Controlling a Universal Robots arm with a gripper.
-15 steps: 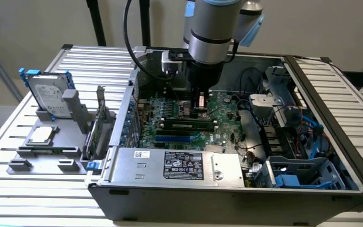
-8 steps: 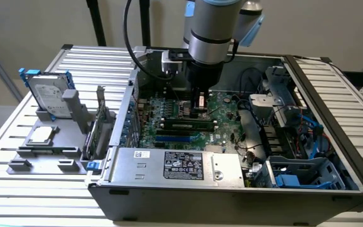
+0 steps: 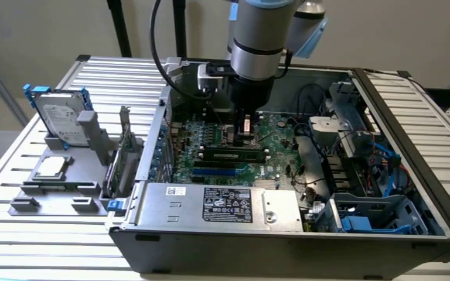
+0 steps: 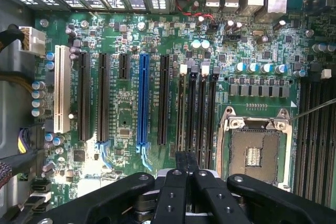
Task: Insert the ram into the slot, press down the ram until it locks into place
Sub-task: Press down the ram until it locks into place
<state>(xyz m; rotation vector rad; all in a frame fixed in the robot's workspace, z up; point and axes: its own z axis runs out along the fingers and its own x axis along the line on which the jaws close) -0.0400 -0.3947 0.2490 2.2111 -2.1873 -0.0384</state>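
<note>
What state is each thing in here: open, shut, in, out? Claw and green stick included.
Claw: shut, above the motherboard.
Ram: sitting along a slot; locked or not, cannot tell.
Slot: holds the ram.
Computer case: open, lying flat.
Processor socket: empty.
Hard drive: upright, outside the case.

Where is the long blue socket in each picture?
Exterior view: the blue socket lies inside the computer case, just behind the silver labelled box.
Wrist view: the blue socket runs alongside the black sockets, with one on each side of it.
Shared landmark: the green motherboard that the socket sits on.
</note>
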